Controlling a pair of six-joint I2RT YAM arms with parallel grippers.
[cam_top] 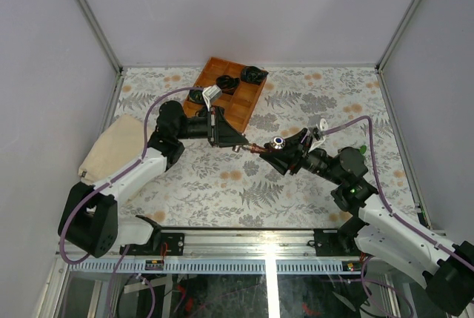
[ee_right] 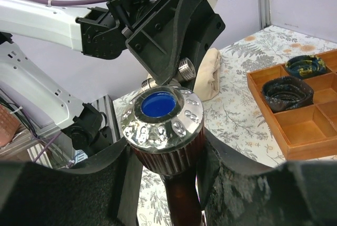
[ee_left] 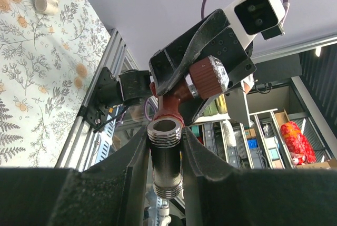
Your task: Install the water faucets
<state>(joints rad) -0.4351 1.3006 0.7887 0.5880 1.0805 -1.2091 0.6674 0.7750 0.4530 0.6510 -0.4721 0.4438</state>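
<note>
The dark red-brown tap-shaped faucet (ee_right: 162, 126), clamped in your right gripper (ee_right: 164, 155) above the floral table (cam_top: 311, 103), meets the short silvery threaded pipe (ee_left: 165, 157) pinched by your left gripper (ee_left: 165, 141); keep both axes in line; turn gently so threads catch cleanly.

no legible txt, no labels, brands or nos. in any view

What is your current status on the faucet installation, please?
Left gripper shut on silvery threaded pipe. Right gripper shut on red-brown faucet, mid-air at the pipe's end. Nothing seen in the way.
</note>
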